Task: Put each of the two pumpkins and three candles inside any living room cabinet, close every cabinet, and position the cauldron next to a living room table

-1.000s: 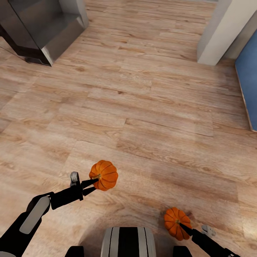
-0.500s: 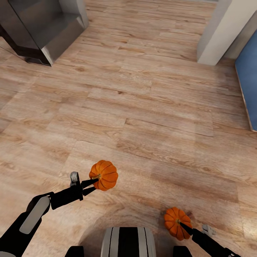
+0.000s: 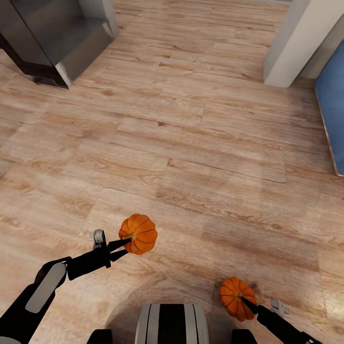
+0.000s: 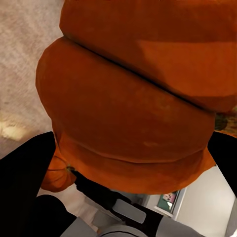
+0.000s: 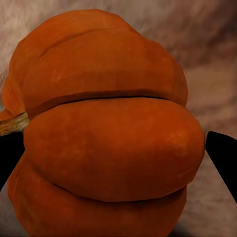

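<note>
We hold two pumpkins, one in each hand, up over the wooden floor [image 3: 191, 157]. Our left gripper [image 3: 125, 244] is pinched tight on the first pumpkin [image 3: 138, 233], which sits low on the left side of our head view. Up close from the left wrist, that pumpkin [image 4: 133, 103] looks big and orange, with a dark finger [image 4: 24, 173] on each side of it. Our right gripper [image 3: 244, 302] is squeezed on the second pumpkin [image 3: 236, 298], low on the right. From the right wrist, this pumpkin [image 5: 106, 133] shows its little stem at one edge. A grey cabinet [image 3: 57, 33] stands far off on the left. A white wall corner [image 3: 296, 43] and something blue [image 3: 332, 105] are on the right.
</note>
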